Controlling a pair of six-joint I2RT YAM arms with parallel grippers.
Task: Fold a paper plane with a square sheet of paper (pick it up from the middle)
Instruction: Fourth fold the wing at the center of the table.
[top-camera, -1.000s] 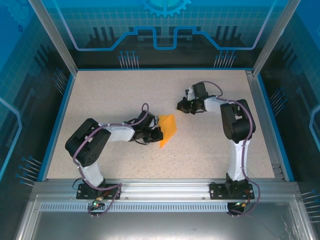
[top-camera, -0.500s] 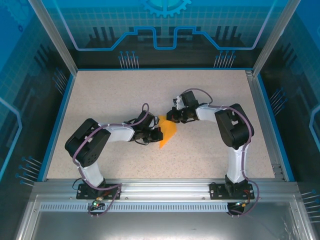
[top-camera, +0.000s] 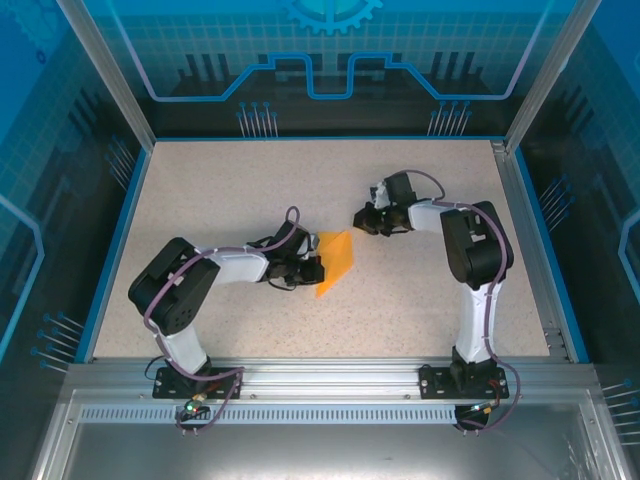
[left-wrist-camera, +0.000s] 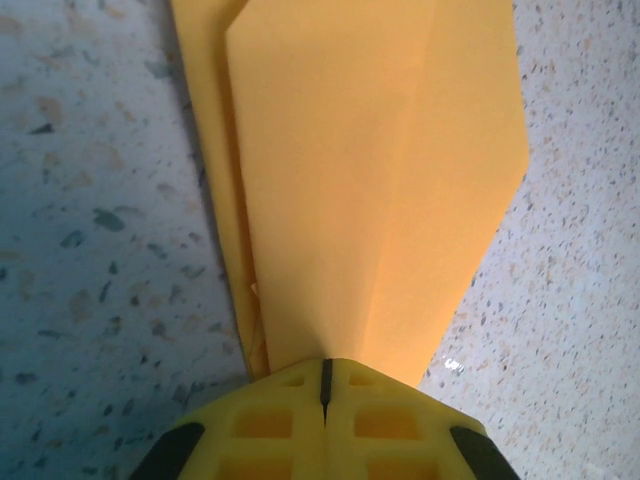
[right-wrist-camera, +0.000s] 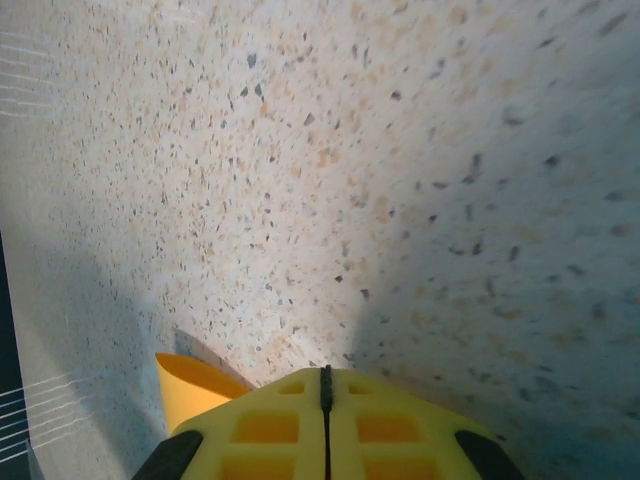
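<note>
The folded orange paper (top-camera: 336, 262) lies near the middle of the bench (top-camera: 220, 190), a bit right of centre, its long axis slanting from upper right to lower left. In the left wrist view the paper (left-wrist-camera: 380, 180) shows at least two layers: a wide top flap with a crease down it, and a narrower strip sticking out along its left edge (layers not flush there). It tapers toward the left end effector (left-wrist-camera: 325, 375), whose yellow fingers (left-wrist-camera: 270, 425) are pressed together on the paper's near tip. From above, that end effector (top-camera: 312, 268) sits at the paper's left edge, arm stretched low across the bench.

The right end effector (top-camera: 362, 215) is up-right of the paper, apart from it, fingers together w/ nothing between them. In its own view (right-wrist-camera: 325, 385) a small orange corner (right-wrist-camera: 190, 385) peeks out lower left.
</note>
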